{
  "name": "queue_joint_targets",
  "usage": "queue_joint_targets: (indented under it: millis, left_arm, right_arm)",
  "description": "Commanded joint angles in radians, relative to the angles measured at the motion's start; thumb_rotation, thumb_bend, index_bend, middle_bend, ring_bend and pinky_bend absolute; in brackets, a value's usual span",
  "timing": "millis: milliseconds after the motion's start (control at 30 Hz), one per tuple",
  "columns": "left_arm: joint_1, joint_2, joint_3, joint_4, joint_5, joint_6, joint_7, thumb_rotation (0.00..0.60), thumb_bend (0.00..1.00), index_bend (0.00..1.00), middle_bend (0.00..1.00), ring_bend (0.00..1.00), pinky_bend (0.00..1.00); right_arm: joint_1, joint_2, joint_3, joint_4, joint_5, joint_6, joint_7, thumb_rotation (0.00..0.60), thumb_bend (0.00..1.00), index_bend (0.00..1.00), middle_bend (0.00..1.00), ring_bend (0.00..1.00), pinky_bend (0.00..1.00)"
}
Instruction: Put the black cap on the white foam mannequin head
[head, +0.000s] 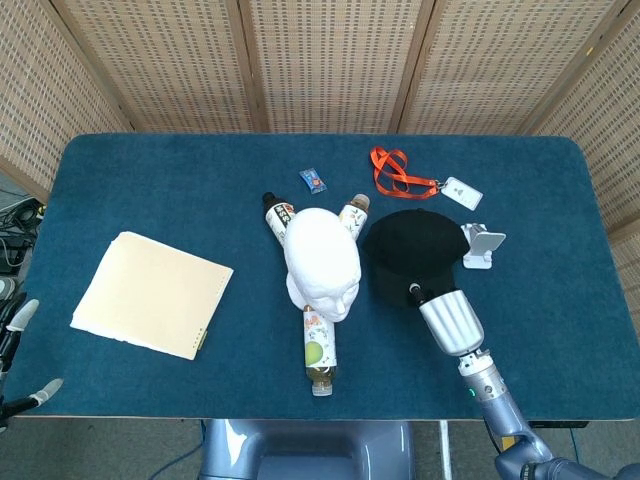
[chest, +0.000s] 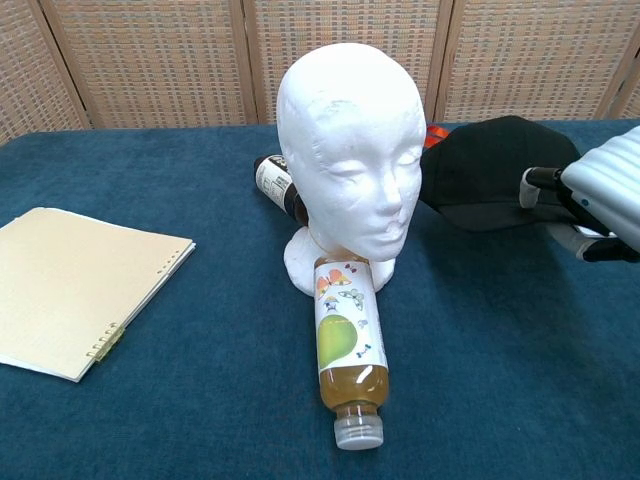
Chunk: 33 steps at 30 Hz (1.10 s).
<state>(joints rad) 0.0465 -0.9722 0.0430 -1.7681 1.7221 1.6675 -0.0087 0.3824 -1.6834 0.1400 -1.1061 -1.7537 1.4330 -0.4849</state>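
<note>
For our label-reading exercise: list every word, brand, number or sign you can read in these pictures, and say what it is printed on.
None can be read.
Juice bottle: butterfly and fruit pictures; its print is too small.
Dark bottle behind the mannequin head: white label, text blurred.
Badge card on the orange lanyard: marks too small.
Blue packet: blurred.

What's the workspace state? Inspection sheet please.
Surface: blue cloth table.
Job's things: black cap lifted off the table beside white foam head, not on it yet.
Clutter: notebook, juice bottle, two more bottles behind the head, orange lanyard, candy, white stand.
Hands: right hand holds the cap; left hand at the table's edge, holds nothing.
Cables: some at far left.
Surroundings: wicker screens.
</note>
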Motion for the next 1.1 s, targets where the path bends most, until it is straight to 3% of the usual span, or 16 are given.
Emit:
queue_joint_targets:
  millis: [33,433,833,967,1100]
  left_arm:
    - [-0.001,0.001,-0.001,0.0,-0.002,-0.001,-0.002,0.6,0.0,0.0,0.0,0.0,0.0]
    - [-0.001,0.002,0.001,-0.001,0.001,-0.002,-0.003,0.6,0.0,0.0,0.0,0.0,0.0]
    - [-0.005,0.01,-0.004,0.0,-0.016,-0.007,-0.027,0.6,0.0,0.0,0.0,0.0,0.0]
    - [-0.008,0.015,-0.006,0.001,-0.021,-0.01,-0.04,0.6,0.0,0.0,0.0,0.0,0.0]
    - [-0.01,0.019,-0.008,0.001,-0.027,-0.012,-0.053,0.6,0.0,0.0,0.0,0.0,0.0]
  right_arm:
    - [0.007,-0.002,0.01,0.0,0.012,0.004,-0.002,0.6,0.72,0.71,0.93,1.0,1.0]
    - [0.046,0.047,0.097,-0.107,0.097,-0.001,0.01,0.6,0.65,0.76,0.97,1.0,1.0]
    - [0.203,0.137,0.399,-0.303,0.35,-0.108,-0.207,0.6,0.61,0.77,0.98,1.0,1.0]
    - [0.244,0.151,0.465,-0.336,0.426,-0.116,-0.284,0.6,0.61,0.77,0.98,1.0,1.0]
    - [0.269,0.17,0.495,-0.378,0.467,-0.102,-0.335,0.6,0.61,0.77,0.98,1.0,1.0]
